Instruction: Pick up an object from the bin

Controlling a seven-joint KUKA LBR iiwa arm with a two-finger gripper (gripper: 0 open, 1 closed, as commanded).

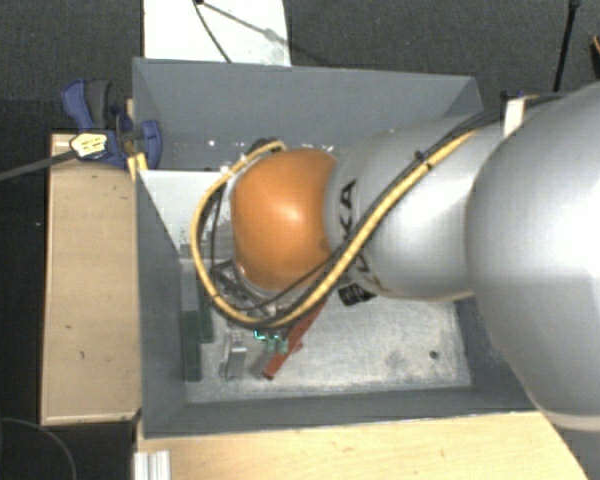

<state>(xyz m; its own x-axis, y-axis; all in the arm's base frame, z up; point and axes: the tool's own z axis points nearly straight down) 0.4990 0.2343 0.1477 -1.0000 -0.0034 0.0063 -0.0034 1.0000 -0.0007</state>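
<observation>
My gripper point(242, 296) hangs low over the front left part of the bin, mostly hidden under the arm's orange cover. Just in front of it lies a red-brown stick-like thing point(286, 348), slanting toward the bin's front wall. A small green piece point(271, 340) sits beside the stick's upper part. A small pale grey thing point(232, 361) lies just left of them. Whether anything is in the gripper is hidden.
A dark green oblong thing point(192, 344) lies along the bin's left wall. The big silver arm covers the bin's right and back parts. Bare speckled floor shows at the front right.
</observation>
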